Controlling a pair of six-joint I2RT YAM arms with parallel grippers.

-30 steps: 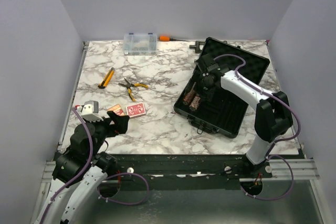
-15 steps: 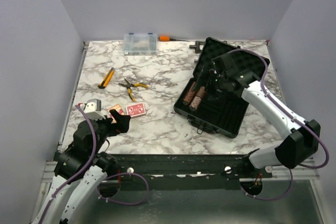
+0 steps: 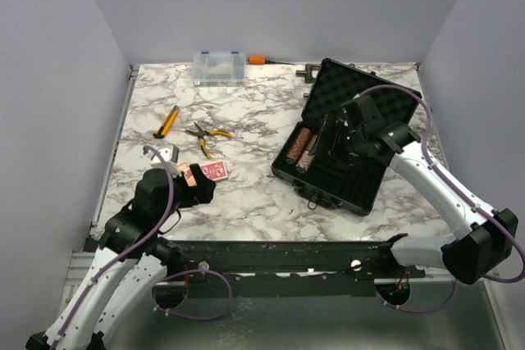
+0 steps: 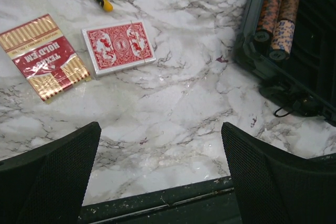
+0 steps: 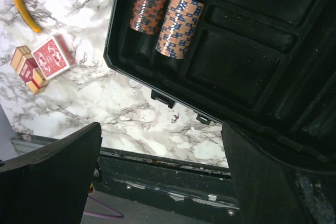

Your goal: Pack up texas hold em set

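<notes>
The black case [image 3: 361,171] lies open at the right, lid up against the back. Two brown-red chip rolls [image 3: 303,147] lie side by side in its left slots; they also show in the right wrist view [image 5: 165,9] and the left wrist view [image 4: 275,17]. A red-backed card deck [image 3: 215,171] [image 4: 119,46] and a red-gold Hold'em card box [image 4: 43,56] lie on the marble at the left. My left gripper [image 3: 201,190] [image 4: 160,182] is open and empty, near the deck. My right gripper [image 3: 330,147] [image 5: 160,182] is open and empty over the case [image 5: 247,51].
Orange-handled pliers [image 3: 205,135] and a yellow-handled tool [image 3: 167,121] lie behind the cards. A clear organizer box [image 3: 219,65] stands at the back edge, with an orange-tipped tool [image 3: 257,60] beside it. The table's near edge [image 4: 157,203] runs on the near side of both grippers.
My right gripper has drawn back to the right, off the chip rolls, which stay in the case. My left arm has moved forward and right, towards the card deck.
</notes>
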